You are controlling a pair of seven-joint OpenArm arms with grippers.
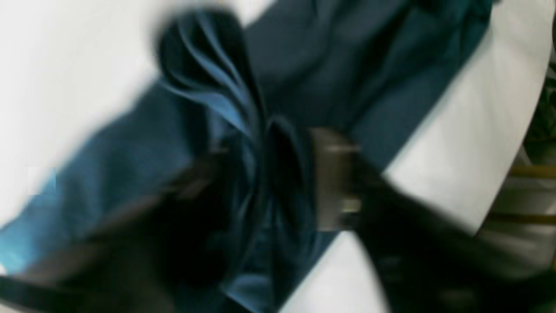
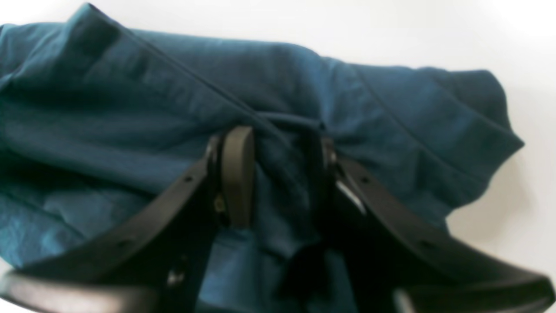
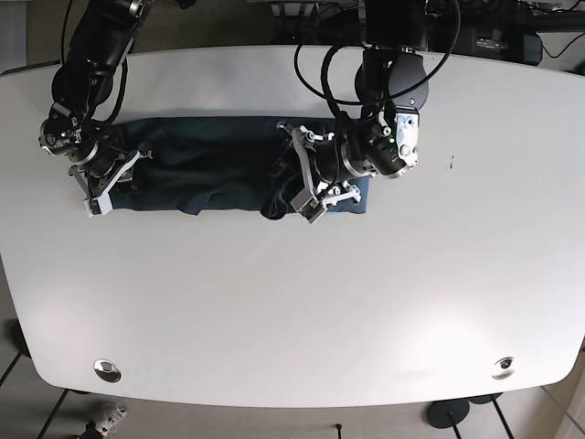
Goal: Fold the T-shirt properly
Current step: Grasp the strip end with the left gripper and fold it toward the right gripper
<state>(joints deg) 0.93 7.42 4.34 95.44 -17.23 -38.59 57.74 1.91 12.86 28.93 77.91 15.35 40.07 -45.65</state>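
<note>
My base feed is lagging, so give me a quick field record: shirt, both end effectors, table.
shirt: dark teal T-shirt, laid as a long band on the table's far half
left end effector: half open around bunched fabric at one end
right end effector: shut on a fold at the other end
table: white; near half shows no objects

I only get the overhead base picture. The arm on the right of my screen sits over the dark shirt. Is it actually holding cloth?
Observer: Its wrist camera shows the left gripper half open around bunched folds of the T-shirt.
Operator: And the other arm?
Observer: The right gripper has fabric gathered between its fingers.
Operator: What colour is the shirt up close?
Observer: Dark teal blue, on a white table.
</note>
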